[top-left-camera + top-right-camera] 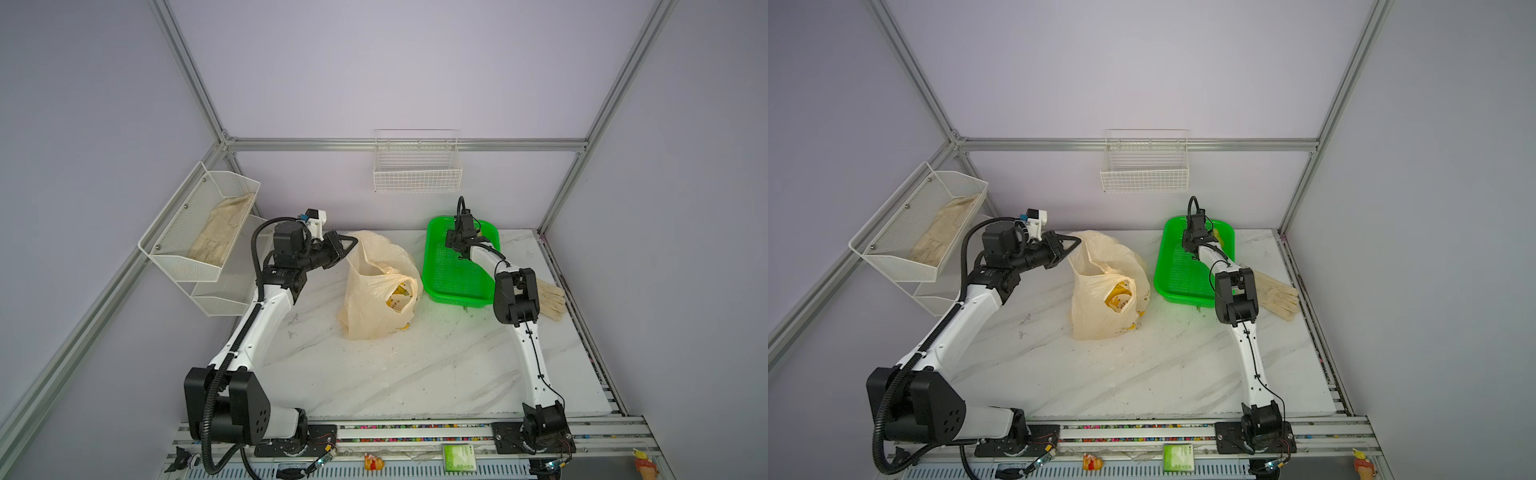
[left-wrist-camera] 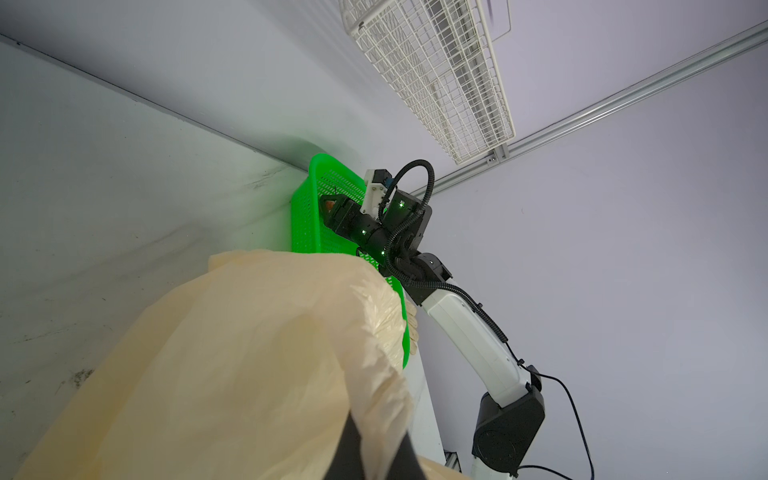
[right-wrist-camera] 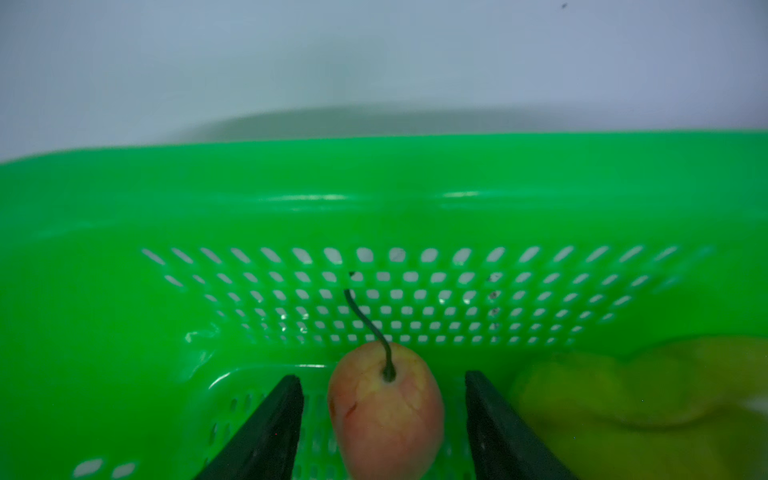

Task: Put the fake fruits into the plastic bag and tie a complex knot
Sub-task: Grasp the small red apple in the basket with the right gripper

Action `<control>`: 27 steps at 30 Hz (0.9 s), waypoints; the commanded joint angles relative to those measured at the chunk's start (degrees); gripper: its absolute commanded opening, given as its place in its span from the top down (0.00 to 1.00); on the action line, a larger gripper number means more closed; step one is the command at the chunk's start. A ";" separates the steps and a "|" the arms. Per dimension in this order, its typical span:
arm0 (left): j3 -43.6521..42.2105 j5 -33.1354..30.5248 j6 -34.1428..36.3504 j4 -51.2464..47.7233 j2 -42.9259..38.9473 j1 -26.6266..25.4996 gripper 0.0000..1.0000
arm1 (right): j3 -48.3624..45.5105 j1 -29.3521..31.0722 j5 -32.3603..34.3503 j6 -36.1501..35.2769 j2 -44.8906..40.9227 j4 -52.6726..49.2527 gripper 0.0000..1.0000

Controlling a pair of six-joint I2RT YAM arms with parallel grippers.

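The peach plastic bag [image 1: 374, 299] [image 1: 1100, 303] stands at mid-table, its mouth sagging open toward the front right. Yellow shows inside; I cannot tell fruit from print. My left gripper [image 1: 351, 241] [image 2: 380, 457] is shut on the bag's [image 2: 228, 353] upper rear edge, holding it up. My right gripper [image 1: 461, 251] [image 3: 381, 378] reaches down into the green basket [image 1: 453, 286] [image 3: 374, 174]. Its jaws stand open on either side of a pinkish-red stemmed cherry [image 3: 386, 415], a gap showing on both sides. A yellow fruit [image 3: 623, 395] lies blurred beside it in the basket. No knot is visible.
Beige gloves [image 1: 548, 299] lie right of the basket, near the table's right edge. A white mesh shelf [image 1: 199, 232] holding cloth hangs on the left wall. A wire basket [image 1: 417, 170] hangs on the back wall. Small figurines [image 1: 372, 461] sit on the front rail.
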 commanded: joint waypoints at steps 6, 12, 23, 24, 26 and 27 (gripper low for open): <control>-0.21 1.23 -0.16 2.96 0.15 0.36 1.00 | 6.05 -0.57 -2.72 1.38 4.43 -3.07 0.43; -0.30 1.22 -0.07 2.97 0.30 0.36 1.00 | 7.63 -0.91 -3.50 0.85 5.82 -3.04 0.51; -0.21 1.32 -0.34 2.95 0.59 0.36 1.00 | 2.90 -1.00 -8.13 -2.42 -1.05 -0.84 0.63; -0.21 1.40 -0.42 3.10 0.50 0.36 1.00 | 0.42 -1.01 -9.47 -2.19 -3.17 0.14 0.63; -0.21 1.47 -0.51 3.06 0.41 0.28 1.00 | -5.54 -1.01 -11.79 -0.67 -8.01 2.79 0.63; -0.30 1.38 -0.60 3.14 0.33 0.27 1.00 | -9.48 -1.01 -12.83 -0.36 -11.10 4.30 0.63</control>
